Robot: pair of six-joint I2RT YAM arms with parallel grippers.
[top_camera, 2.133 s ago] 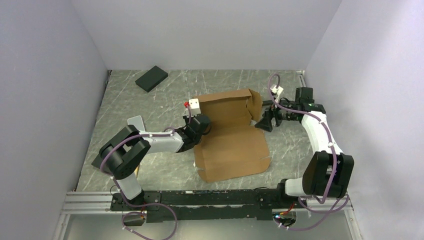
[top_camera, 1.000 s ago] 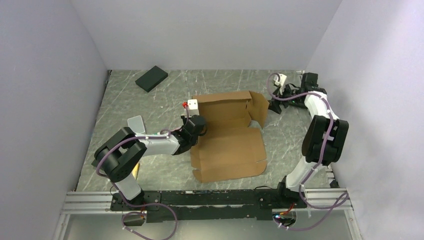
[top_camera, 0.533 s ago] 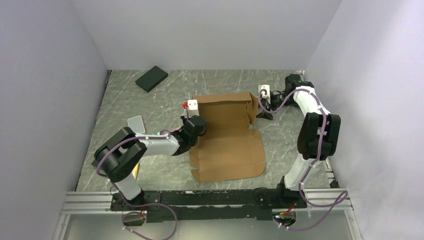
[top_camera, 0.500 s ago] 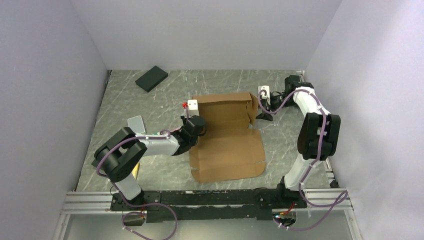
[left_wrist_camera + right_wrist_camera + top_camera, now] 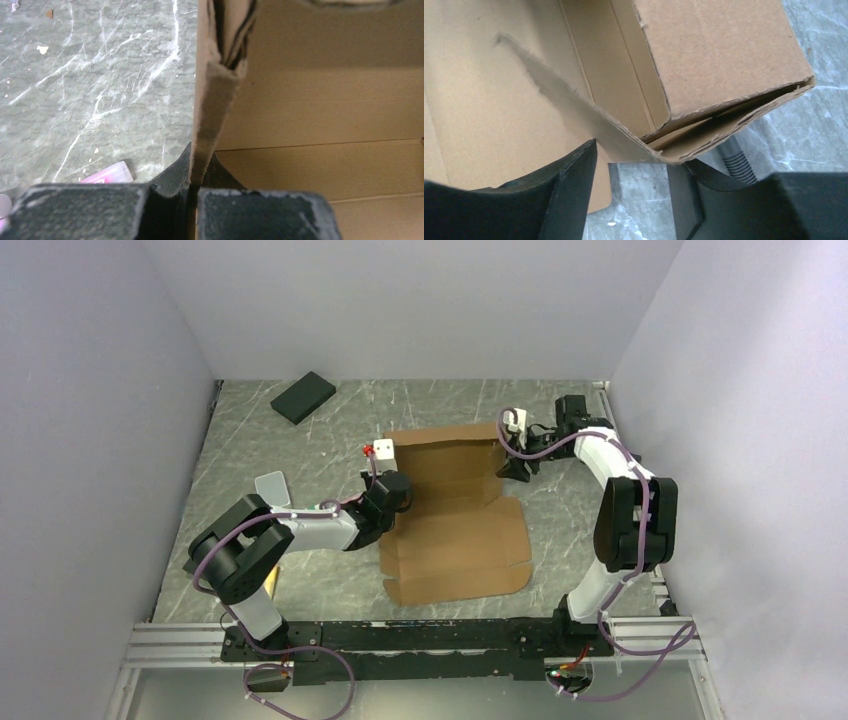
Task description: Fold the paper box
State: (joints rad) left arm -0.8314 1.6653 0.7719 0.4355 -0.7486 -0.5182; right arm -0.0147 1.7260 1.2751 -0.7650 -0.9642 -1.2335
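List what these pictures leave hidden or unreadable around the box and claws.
- Left wrist view: the left claw pinches a wall of the paper box, and that wall hides its pads.
- Same view: a pink item, cut off by the claw's body.
- Right wrist view: whether the open right claw touches the folded corner between its jaws is unclear.
- Top view: both claws are too small and dark.
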